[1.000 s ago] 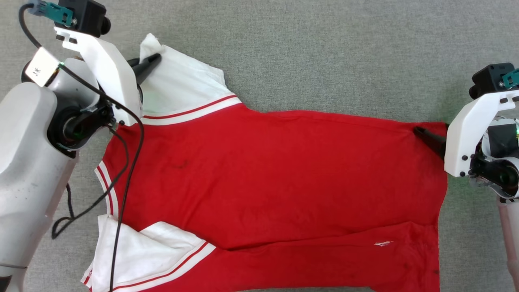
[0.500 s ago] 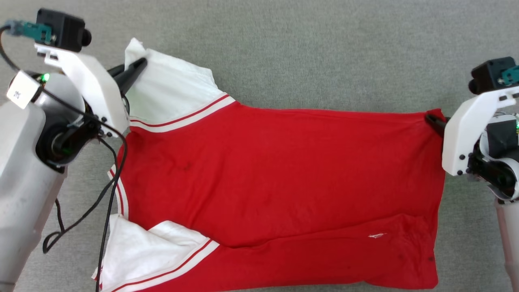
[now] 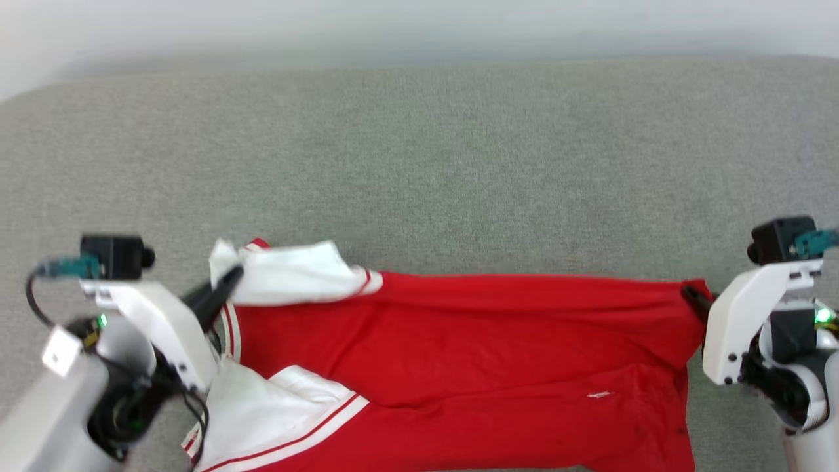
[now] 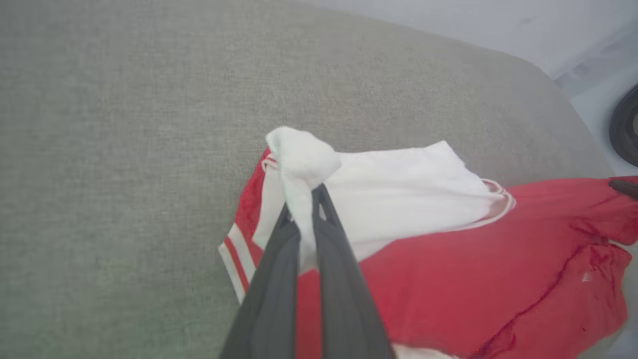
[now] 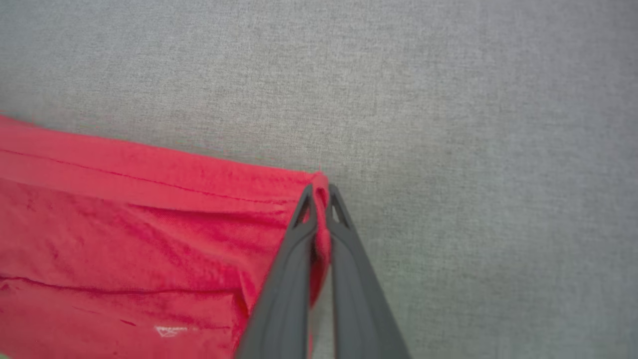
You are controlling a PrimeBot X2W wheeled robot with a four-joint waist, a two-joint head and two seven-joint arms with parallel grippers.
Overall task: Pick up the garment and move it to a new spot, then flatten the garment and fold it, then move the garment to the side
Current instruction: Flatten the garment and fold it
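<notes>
the garment [image 3: 459, 341] is thin red cloth with a faint sheen, creased in places; its white sleeve [image 4: 398, 189] looks matt and softer. under and around the garment lies a grey woven fabric surface [image 3: 419, 164], matt and finely rough. at the garment's two ends, the left gripper [image 4: 310, 194] and right gripper [image 5: 319, 192] are smooth, dark, matt plastic.

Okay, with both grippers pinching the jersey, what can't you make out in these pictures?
Jersey near edge: cut off by the head view's bottom edge.
Its underside: hidden by its own fabric, every view.
White mark on the red: too small to read, head view.
Left gripper tips: wrapped in the white sleeve, left wrist view.
Dark round thing: cut by left wrist view's right edge.
</notes>
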